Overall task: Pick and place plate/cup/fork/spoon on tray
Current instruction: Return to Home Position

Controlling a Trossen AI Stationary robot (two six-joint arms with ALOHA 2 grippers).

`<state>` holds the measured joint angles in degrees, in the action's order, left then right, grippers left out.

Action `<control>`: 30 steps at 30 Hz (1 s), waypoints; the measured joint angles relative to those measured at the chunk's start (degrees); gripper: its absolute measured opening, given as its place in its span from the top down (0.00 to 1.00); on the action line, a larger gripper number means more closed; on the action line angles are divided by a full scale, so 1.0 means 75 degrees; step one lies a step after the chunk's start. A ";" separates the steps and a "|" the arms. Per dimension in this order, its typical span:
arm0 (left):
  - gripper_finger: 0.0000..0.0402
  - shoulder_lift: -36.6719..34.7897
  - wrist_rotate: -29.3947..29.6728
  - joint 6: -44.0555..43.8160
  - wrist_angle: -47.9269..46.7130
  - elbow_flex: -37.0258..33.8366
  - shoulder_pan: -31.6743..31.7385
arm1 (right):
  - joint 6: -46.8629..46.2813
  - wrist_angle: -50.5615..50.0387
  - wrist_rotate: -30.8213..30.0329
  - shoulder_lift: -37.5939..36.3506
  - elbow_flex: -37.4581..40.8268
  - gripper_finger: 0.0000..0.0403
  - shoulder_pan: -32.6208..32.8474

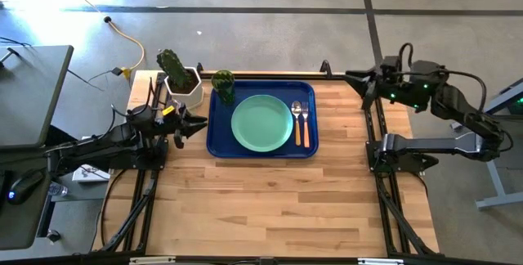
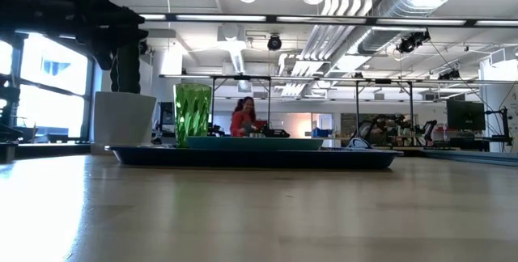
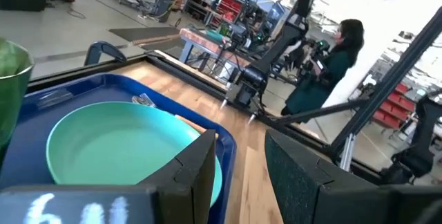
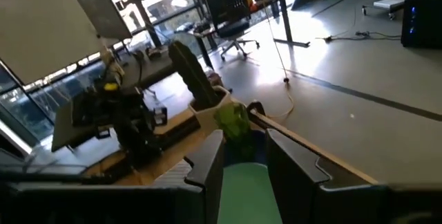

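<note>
Tray (image 1: 219,134) load: plate (image 1: 261,123), cup (image 1: 224,87), spoon (image 1: 297,123) and fork (image 1: 305,123) all aboard; fork and spoon parallel.
Left gripper (image 1: 193,125): nearer arm; tray rim just ahead of its fingers, which are parted and empty.
Right gripper (image 1: 359,87): well apart from the tray, at the table's far right corner; fingers parted and empty.

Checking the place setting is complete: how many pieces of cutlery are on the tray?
2. The spoon lies on the tray just right of the plate; the fork lies beside it, farther right. Nothing seems hidden.
</note>
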<state>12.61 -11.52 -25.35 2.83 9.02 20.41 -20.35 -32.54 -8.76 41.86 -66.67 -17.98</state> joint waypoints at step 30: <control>0.71 0.0020 0.0048 0.0557 -0.0270 0.0000 -0.0187 | -0.0626 0.2570 0.1373 -0.4817 0.6410 0.76 0.0000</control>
<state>12.75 -11.16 -21.17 0.80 9.02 19.00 -25.04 -13.26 1.55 5.74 -18.60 -17.98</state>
